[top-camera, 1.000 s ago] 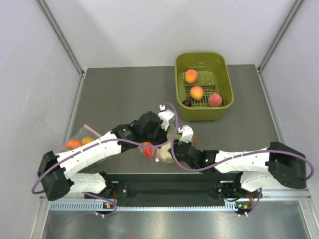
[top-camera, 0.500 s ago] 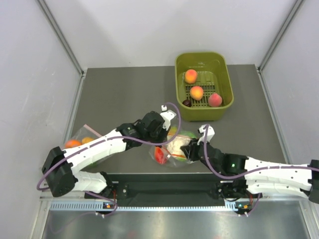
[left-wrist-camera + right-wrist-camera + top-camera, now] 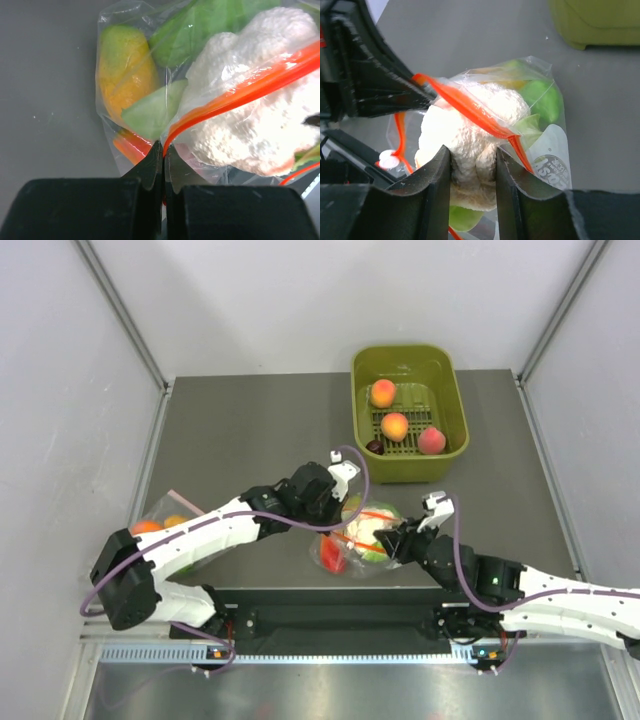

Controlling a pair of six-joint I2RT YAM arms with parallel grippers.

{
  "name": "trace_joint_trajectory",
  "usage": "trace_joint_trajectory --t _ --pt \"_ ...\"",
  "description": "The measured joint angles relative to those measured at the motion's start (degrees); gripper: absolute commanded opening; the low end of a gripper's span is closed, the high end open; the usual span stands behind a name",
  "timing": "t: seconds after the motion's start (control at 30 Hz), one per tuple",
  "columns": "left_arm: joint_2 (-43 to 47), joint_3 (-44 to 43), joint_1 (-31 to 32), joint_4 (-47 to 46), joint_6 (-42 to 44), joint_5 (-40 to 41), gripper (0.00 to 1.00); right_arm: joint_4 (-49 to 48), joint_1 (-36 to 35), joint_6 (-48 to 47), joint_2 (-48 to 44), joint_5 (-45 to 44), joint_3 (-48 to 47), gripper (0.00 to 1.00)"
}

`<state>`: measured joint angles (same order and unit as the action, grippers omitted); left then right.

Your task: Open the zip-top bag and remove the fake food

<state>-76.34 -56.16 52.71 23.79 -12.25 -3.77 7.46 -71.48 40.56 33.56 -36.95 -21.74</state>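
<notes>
While the left gripper [image 3: 163, 150] pinches shut on the lip of the bag [image 3: 335, 552] at the table's [image 3: 240, 440] near edge, the right gripper [image 3: 473, 152] clamps the cauliflower [image 3: 475, 125] in the open mouth. Looks like removal now: next, a quick reopening and new grip with the right gripper.

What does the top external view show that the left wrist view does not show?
Only top external: the green basket with three peaches, a second clear bag at far left, and the right hand at the bag. Only left wrist: how the left hand pinches the plastic where the orange-red strip ends. Both: the zip-top bag and the white cauliflower.
</notes>
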Motion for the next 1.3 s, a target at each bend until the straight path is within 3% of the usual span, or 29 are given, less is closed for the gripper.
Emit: trace_joint_trajectory --t 0.23,0.57,0.73,0.93,1.17,1.3 --pt "-2.34 -0.76 0.37 0.09 -0.42 0.37 0.00 -1.14 0.02 -7.32 -5.14 7.17 0.85 0.00" --pt "-2.69 -2.14 1.49 -0.50 -1.95 -0.96 0.00 -0.48 0.04 -13.07 -17.70 10.95 3.65 0.00" --pt "-2.69 -2.34 1.51 -0.50 -2.36 -1.51 0.00 -0.09 0.09 -14.67 -18.73 12.50 3.61 0.00" --pt "-2.43 -1.14 -0.15 0.66 -0.37 -0.48 0.00 -2.43 0.02 -14.67 -14.08 14.45 -1.27 0.00" --pt "-2.71 -0.83 -0.17 0.68 0.17 -2.93 0.00 -3.02 0.02 -14.36 2.05 13.79 -3.89 0.00" --pt "-4.22 -0.83 -0.17 0.72 0.15 -4.44 0.00 -1.73 -0.04 -13.44 6.08 14.67 -4.61 0.01"
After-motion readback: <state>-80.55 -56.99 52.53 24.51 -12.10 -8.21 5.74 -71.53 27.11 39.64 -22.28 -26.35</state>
